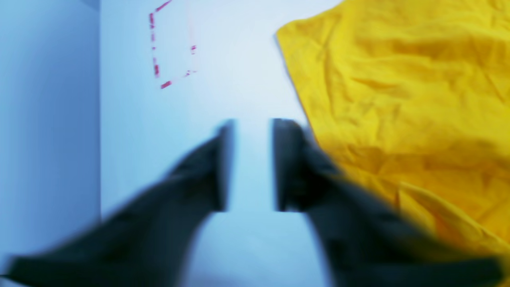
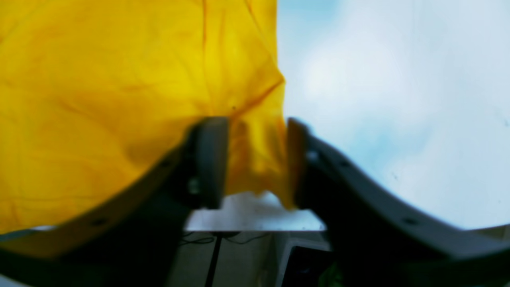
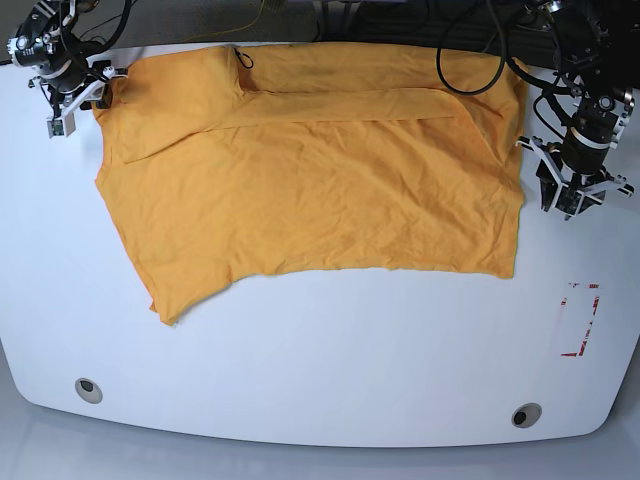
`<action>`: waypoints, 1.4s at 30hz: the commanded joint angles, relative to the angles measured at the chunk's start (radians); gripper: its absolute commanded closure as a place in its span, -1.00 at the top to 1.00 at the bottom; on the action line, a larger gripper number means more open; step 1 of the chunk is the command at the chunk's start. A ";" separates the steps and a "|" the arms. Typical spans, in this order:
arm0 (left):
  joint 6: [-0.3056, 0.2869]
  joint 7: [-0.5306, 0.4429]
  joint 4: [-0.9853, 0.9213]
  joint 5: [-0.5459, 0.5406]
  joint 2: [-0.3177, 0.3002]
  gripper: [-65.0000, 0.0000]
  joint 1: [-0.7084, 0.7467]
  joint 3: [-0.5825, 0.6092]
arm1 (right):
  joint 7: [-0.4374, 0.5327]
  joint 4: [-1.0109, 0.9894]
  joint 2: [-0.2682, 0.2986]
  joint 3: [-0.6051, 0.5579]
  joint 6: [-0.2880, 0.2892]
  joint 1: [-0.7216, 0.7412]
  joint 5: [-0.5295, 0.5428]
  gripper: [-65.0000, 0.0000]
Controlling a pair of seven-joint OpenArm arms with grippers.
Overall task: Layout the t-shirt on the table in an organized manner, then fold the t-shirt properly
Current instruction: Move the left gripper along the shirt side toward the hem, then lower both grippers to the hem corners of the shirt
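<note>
Two-arm rig above a glossy white tabletop (image 3: 320,380), with the t-shirt (image 3: 310,170) spread across its far half. The garment lies mostly flat, one wide fold doubled over along its far edge, and reaches almost from one arm to the other; its near hem runs slanted, dropping to a loose corner on the base view's left.

The left hand (image 1: 251,165) hangs just beside the shirt's side edge, over bare tabletop. Its jaws stand apart with only white surface between them — nothing is grasped. One jaw overlaps the cloth's border in the wrist view; whether it touches cannot be told through the blur.

The right hand (image 2: 257,163) sits at the shirt's far corner by the tabletop's edge. Its jaws are parted, and a hanging flap of fabric lies between them; the cloth looks slack rather than pinched, so the hand is judged released, though contact with one jaw cannot be ruled out.

Placement reads as purposeful: each hand is at an opposite end of the garment, where a pull would stretch it wide and flatten it. The layout step looks nearly done, folding not yet begun.

The fabric is a plain orange-yellow, thin and finely wrinkled, with shallow creases over the whole body. A red tape outline (image 3: 581,320) marks the tabletop near the left arm, well apart from the shirt — two grey grommets (image 3: 88,388) sit along the near edge.
</note>
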 commanded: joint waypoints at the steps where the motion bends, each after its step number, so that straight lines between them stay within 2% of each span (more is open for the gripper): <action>1: 0.008 -0.019 -0.001 -0.014 -0.008 0.11 -0.009 -0.003 | 0.017 0.021 0.020 0.010 0.001 -0.004 0.010 0.15; 4: 0.008 -0.019 -0.015 -0.014 -0.006 0.34 -0.024 -0.002 | 0.017 0.037 0.020 0.012 0.001 -0.004 0.008 0.40; 6: 0.008 -0.019 -0.032 -0.014 -0.006 0.40 -0.032 -0.002 | 0.017 0.064 0.020 0.012 0.001 -0.004 -0.009 0.47; 15: 0.008 -0.019 -0.141 -0.014 -0.009 0.41 -0.104 -0.002 | 0.019 0.153 0.016 0.010 0.001 0.028 -0.107 0.50; 22: 0.008 -0.019 -0.228 -0.009 -0.011 0.41 -0.202 -0.002 | 0.019 0.127 0.020 0.001 0.001 0.177 -0.151 0.50; 28: 0.008 -0.019 -0.291 -0.008 -0.008 0.41 -0.293 0.000 | 0.019 0.032 0.032 -0.073 0.001 0.359 -0.245 0.50; 33: 0.008 -0.019 -0.334 -0.008 -0.006 0.41 -0.356 0.008 | 0.025 -0.080 0.043 -0.145 0.001 0.496 -0.283 0.50; 40: 0.008 -0.019 -0.374 -0.008 -0.009 0.41 -0.385 0.074 | 0.121 -0.301 0.049 -0.191 0.001 0.665 -0.294 0.50; 42: 0.008 -0.019 -0.374 -0.008 -0.009 0.41 -0.385 0.090 | 0.155 -0.393 0.072 -0.223 0.001 0.724 -0.294 0.50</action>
